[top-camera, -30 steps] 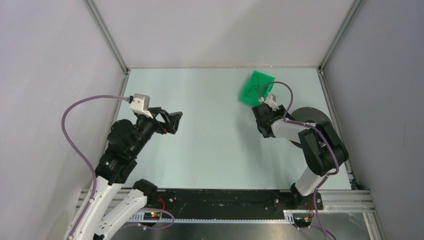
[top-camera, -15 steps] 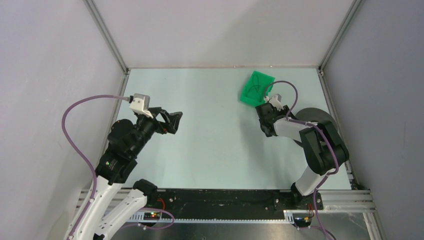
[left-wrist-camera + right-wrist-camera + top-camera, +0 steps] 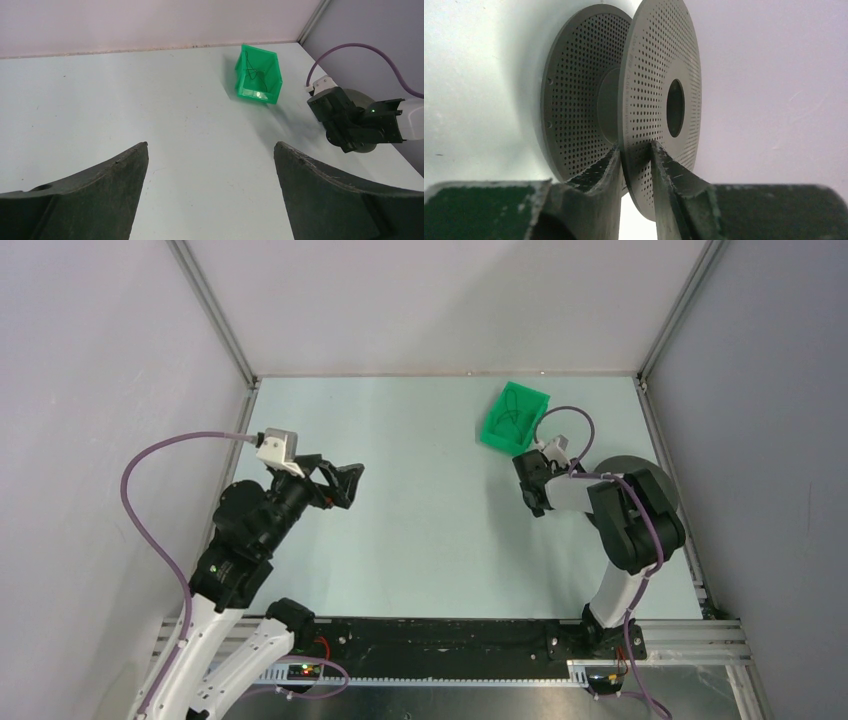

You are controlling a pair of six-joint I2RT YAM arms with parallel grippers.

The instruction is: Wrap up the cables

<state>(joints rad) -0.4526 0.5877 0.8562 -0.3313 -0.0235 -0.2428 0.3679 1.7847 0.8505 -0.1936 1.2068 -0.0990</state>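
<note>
Green bin (image 3: 515,418) taken as the reference mark, standing on the pale table (image 3: 420,530) close to its far edge.

- The cables (image 3: 511,411): one thread-thin dark wire, lying in loose curls inside the bin. It touched neither gripper. No part of it showed outside the bin walls.
- Black reel (image 3: 659,100): on the near-right side of the bin, largely covered by the right arm in the overhead view. Two perforated flanges with a centre hole. I saw no wire on it from the wrist view.
- Right gripper (image 3: 636,150): closing down narrow on the rim of one reel flange, with one finger (image 3: 596,175) in the gap between the flanges and the other on the flange's outer face. Both pads were still closing on the perforated plate. (The wrist view was rolled sideways, so the table surface stood at left and the wall at right.) The overhead view did not show the fingertips, which were hidden beneath the arm.
- Right arm's purple cable (image 3: 578,422): looped just beside the near-right corner of the bin. It was thick and not the task's wire.
- Left gripper (image 3: 210,146): well apart from the bin, off to the bin's left and nearer the robot bases. The fingers (image 3: 100,200) were spread wide with nothing between them, held above bare table. It pointed toward the bin, which sat upper centre in its wrist view with the wire visible against the inside wall.
</note>
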